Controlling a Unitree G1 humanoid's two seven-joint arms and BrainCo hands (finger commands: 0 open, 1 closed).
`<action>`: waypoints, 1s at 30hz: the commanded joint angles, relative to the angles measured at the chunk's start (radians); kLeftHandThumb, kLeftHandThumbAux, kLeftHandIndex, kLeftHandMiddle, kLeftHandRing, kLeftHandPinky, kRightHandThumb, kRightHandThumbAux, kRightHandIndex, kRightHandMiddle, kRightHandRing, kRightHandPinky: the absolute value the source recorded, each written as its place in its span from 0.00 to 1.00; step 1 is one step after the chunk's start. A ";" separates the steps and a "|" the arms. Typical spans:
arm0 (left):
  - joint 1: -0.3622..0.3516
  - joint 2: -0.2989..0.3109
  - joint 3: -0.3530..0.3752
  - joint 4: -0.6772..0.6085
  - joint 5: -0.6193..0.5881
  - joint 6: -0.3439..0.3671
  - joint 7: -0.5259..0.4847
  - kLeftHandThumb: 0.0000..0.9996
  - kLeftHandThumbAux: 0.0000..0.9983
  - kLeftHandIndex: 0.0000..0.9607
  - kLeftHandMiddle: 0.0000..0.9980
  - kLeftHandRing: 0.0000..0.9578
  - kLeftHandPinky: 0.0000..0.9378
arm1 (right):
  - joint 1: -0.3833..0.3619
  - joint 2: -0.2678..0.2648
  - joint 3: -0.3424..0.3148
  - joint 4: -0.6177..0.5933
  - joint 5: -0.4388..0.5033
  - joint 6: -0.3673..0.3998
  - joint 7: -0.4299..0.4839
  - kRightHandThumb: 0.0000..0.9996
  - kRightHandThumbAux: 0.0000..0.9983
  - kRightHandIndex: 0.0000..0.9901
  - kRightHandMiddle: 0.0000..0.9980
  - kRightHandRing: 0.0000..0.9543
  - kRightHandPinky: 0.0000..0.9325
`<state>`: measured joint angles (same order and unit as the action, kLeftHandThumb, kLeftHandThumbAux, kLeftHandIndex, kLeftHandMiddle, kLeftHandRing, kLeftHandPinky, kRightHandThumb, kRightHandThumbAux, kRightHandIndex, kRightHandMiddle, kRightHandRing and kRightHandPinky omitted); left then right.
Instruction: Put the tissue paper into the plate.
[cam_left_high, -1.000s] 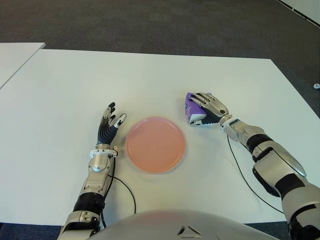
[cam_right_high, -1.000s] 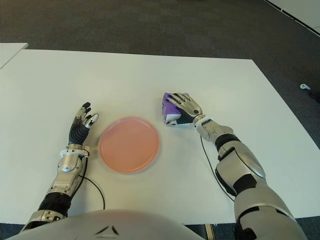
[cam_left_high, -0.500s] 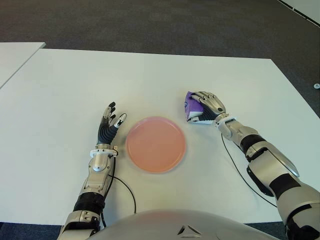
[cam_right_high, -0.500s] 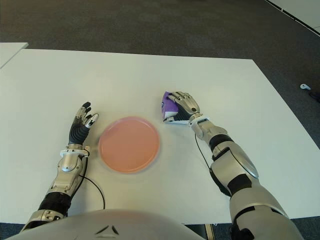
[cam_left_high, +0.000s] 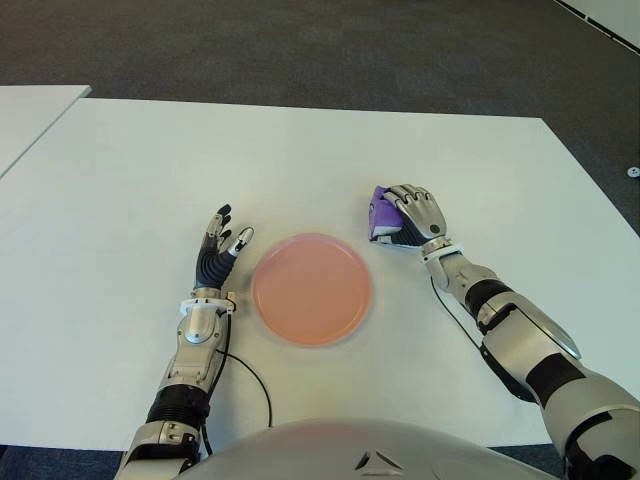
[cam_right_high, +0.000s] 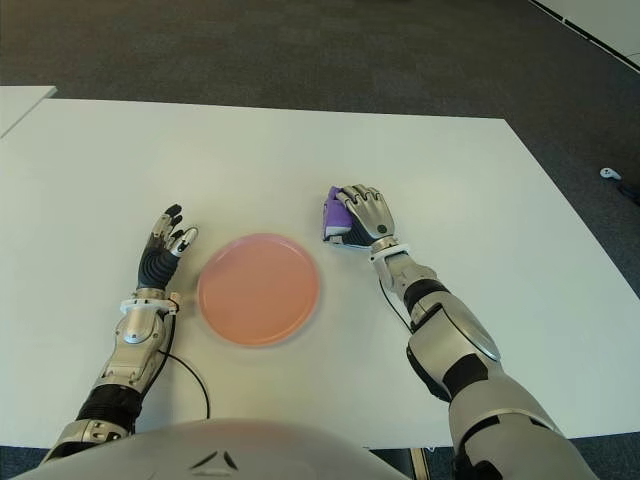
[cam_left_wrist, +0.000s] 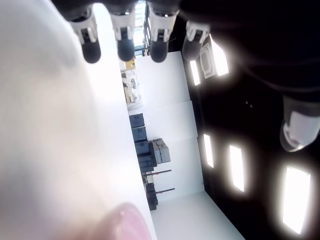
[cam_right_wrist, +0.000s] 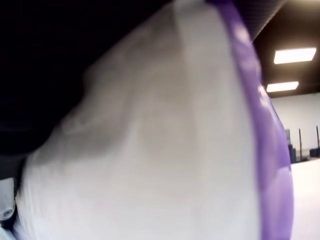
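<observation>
A purple and white tissue pack lies on the white table, just right of the round pink plate. My right hand is curled over the pack from its right side. The pack fills the right wrist view, pressed close against the palm. My left hand shows left of the plate, fingers spread and holding nothing.
A second white table's corner shows at the far left. Dark carpet lies beyond the table's far edge. A thin black cable runs along the right forearm.
My right forearm has swung leftward and closer to my body. The hand and tissue pack have shifted slightly left toward the plate. The left hand has stayed still.
</observation>
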<state>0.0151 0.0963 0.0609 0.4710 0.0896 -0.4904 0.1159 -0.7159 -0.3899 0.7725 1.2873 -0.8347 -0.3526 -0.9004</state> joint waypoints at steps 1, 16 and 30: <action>0.030 -0.003 -0.001 0.047 0.013 0.043 0.011 0.00 0.42 0.00 0.00 0.00 0.00 | 0.123 0.027 0.050 0.070 -0.056 0.031 0.088 0.95 0.66 0.38 0.50 0.56 0.89; 0.016 -0.002 0.000 0.060 0.017 0.040 0.013 0.00 0.42 0.00 0.00 0.00 0.00 | 0.112 0.018 0.076 0.069 -0.075 0.017 0.046 0.86 0.68 0.40 0.54 0.87 0.91; 0.003 -0.005 0.000 0.076 0.022 0.041 0.023 0.00 0.41 0.00 0.00 0.00 0.00 | 0.104 0.009 0.078 0.070 -0.062 0.002 0.035 0.86 0.68 0.41 0.54 0.90 0.92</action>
<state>-0.0100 0.0967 0.0615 0.4953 0.0995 -0.4889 0.1245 -0.7224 -0.3964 0.8056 1.2963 -0.8401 -0.3456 -0.9360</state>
